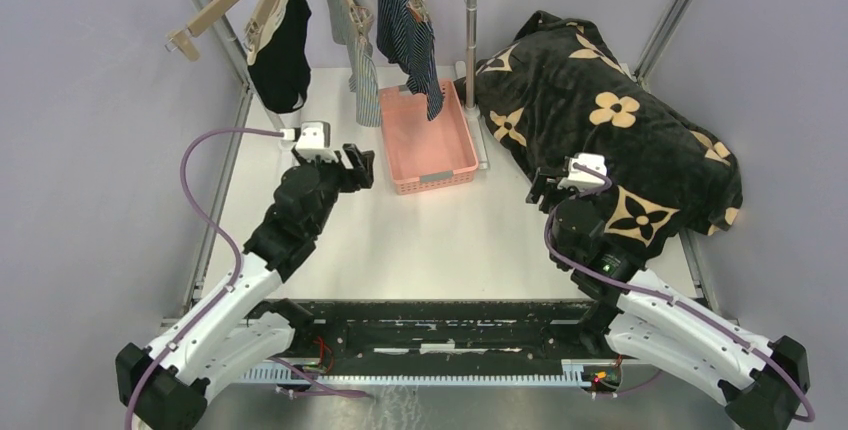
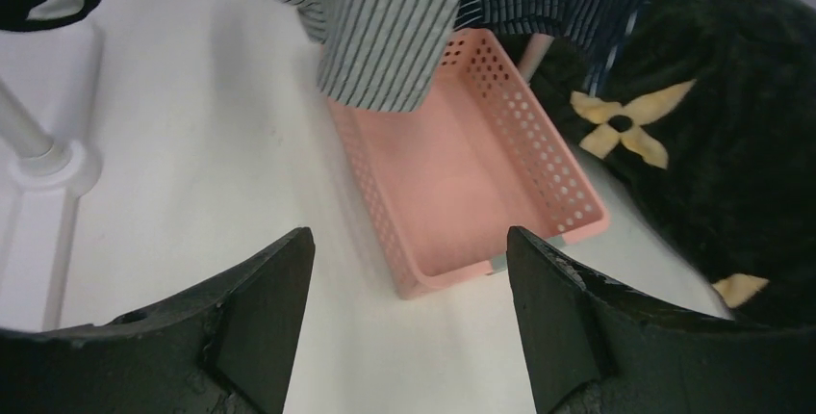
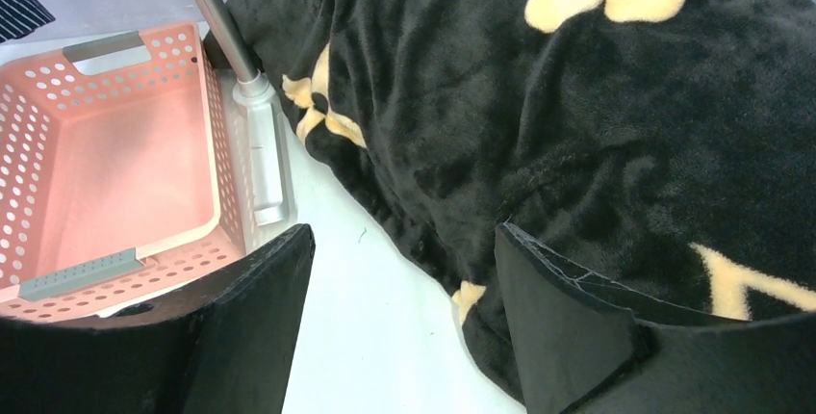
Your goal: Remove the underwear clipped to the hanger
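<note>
Hung in a row along the far edge, from wooden hangers (image 1: 268,0) on a rail: three pieces of underwear. Plain black one (image 1: 283,55) at left, grey-and-white striped one (image 1: 365,75) in the middle, navy striped one (image 1: 408,25) at right, all still on their hangers. A fourth hanger at far left, bare.

Below the navy piece, one pink perforated basket (image 1: 433,182), long side running away from the arms; navy hem dangling over its far half, grey-striped hem just beside its far-left corner. One upright pole (image 1: 470,20) with its foot against the basket's right wall.

Right of the pole, filling the far right corner: one heaped black blanket (image 1: 600,140) with tan flower and star marks, no letters readable.

Open white table (image 1: 450,240) from the basket's near wall back to the arm bases, and between the two arms; slanted frame rails and grey walls closing both sides.

Left gripper (image 1: 358,165) (image 2: 409,250) just left of the basket's near corner, jaws spread wide, nothing between them. Right gripper (image 1: 545,188) (image 3: 404,241) at the blanket's near-left edge, likewise spread and holding nothing.
</note>
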You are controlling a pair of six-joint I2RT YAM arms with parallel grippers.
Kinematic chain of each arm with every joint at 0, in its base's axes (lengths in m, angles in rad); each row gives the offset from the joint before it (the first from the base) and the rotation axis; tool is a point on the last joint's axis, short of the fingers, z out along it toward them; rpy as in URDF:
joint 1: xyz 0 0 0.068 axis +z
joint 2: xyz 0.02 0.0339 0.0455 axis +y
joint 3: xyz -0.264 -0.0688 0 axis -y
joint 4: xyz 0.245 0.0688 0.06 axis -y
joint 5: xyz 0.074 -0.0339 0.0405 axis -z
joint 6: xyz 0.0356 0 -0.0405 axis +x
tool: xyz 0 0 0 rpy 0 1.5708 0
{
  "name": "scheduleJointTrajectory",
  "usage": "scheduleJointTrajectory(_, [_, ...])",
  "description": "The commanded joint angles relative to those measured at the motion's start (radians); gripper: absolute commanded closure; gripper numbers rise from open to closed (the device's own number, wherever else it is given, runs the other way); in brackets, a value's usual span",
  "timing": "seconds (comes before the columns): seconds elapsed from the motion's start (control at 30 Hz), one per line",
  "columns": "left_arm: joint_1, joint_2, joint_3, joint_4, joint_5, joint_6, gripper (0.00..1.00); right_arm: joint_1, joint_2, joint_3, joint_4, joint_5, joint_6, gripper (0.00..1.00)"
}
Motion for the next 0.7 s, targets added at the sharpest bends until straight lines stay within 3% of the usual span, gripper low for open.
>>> scheduleJointTrajectory(0.0, [0.001,0.005,0.154,-0.062,0.179,0.052,0.20,-0.001,0.019,0.047,0.017,-0.002,-0.005,0.22])
scheduleJointTrajectory(0.3, [0.002,0.026,0.473,-0.220,0.076,0.070,0.23,0.000,0.059,0.054,0.047,-0.039,0.003,0.22])
scheduleJointTrajectory(0.67, [0.003,0.465,1.314,-0.661,-0.309,0.210,0.15,-0.001,0.026,0.059,0.032,-0.076,0.007,0.22])
